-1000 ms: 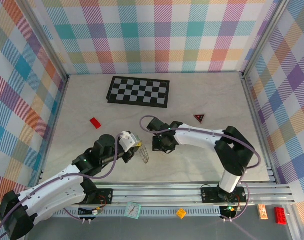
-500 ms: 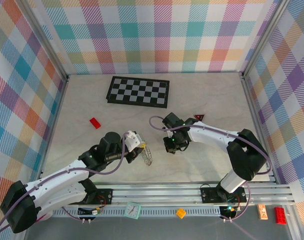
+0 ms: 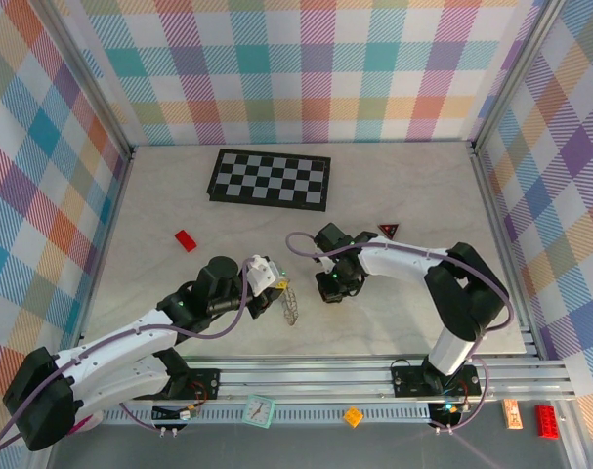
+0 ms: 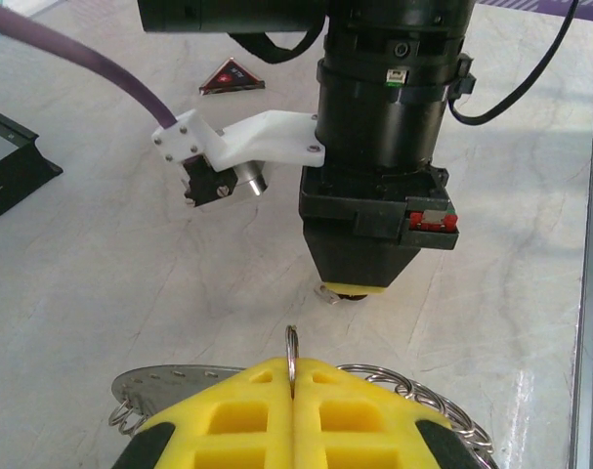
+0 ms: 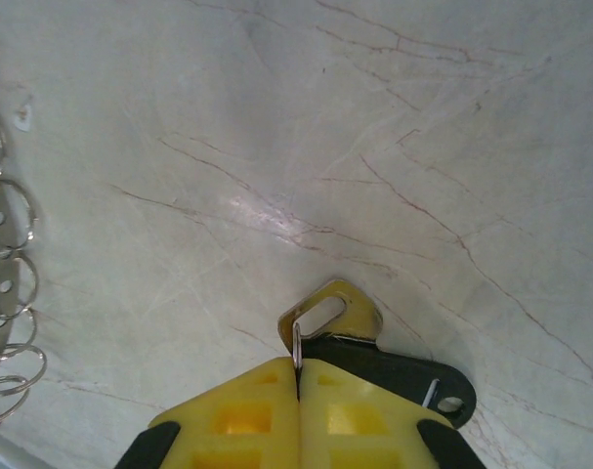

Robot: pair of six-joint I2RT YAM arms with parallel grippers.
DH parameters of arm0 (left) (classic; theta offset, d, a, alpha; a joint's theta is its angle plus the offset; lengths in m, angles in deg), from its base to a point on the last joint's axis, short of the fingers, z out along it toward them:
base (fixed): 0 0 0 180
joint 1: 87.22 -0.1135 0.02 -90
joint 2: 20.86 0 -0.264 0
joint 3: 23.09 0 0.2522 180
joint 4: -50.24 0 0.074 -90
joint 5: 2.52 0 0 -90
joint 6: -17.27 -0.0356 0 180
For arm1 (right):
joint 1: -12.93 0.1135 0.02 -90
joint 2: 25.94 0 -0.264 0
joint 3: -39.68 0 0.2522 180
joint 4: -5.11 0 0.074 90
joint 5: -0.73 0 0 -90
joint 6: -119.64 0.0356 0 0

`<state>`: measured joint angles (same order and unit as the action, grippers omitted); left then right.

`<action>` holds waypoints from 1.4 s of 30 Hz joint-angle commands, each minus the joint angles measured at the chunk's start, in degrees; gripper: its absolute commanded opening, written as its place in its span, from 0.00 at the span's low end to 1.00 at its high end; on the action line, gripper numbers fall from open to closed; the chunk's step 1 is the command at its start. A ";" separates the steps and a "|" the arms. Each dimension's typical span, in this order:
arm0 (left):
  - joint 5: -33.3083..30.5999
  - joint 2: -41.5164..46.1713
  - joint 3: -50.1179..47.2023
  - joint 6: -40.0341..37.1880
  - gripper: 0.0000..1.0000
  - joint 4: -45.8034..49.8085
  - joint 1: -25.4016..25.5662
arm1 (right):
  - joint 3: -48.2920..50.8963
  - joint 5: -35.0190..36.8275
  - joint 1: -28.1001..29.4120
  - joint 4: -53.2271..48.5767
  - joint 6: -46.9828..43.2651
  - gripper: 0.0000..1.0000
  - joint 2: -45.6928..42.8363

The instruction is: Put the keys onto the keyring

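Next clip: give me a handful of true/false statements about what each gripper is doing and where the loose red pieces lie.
1. The left gripper is shut on a wire loop of the keyring. True.
2. The right gripper is wide open, high over the table. False: its fingers are closed at a silver key, low over the table.
3. The red triangle lies on the checkerboard. False: it lies on bare table, apart from the board.
4. The red brick lies on the table, apart from the keyring. True.
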<state>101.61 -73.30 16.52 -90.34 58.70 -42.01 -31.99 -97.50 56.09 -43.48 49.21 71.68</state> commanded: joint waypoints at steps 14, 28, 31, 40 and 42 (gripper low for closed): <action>1.69 -0.14 2.10 -0.85 0.00 -2.96 -0.08 | -2.10 -0.30 -0.35 0.38 -0.74 0.18 2.31; 1.82 -0.10 2.10 -0.87 0.00 -2.92 -0.11 | -3.09 0.49 -0.35 0.11 -0.47 0.16 3.14; 1.87 -0.04 2.10 -0.90 0.00 -2.87 -0.11 | -3.17 0.71 -0.37 -0.06 -0.48 0.12 3.19; 1.89 0.13 2.10 -0.94 0.00 -2.74 -0.08 | -3.43 0.84 -0.39 -0.68 -0.66 0.13 3.63; 1.95 0.11 2.10 -0.94 0.00 -2.67 -0.06 | -3.47 0.94 -0.36 -0.77 -0.69 0.12 3.63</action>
<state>102.03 -73.63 16.76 -90.36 57.96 -42.01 -33.78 -96.88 56.00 -43.07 48.64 74.42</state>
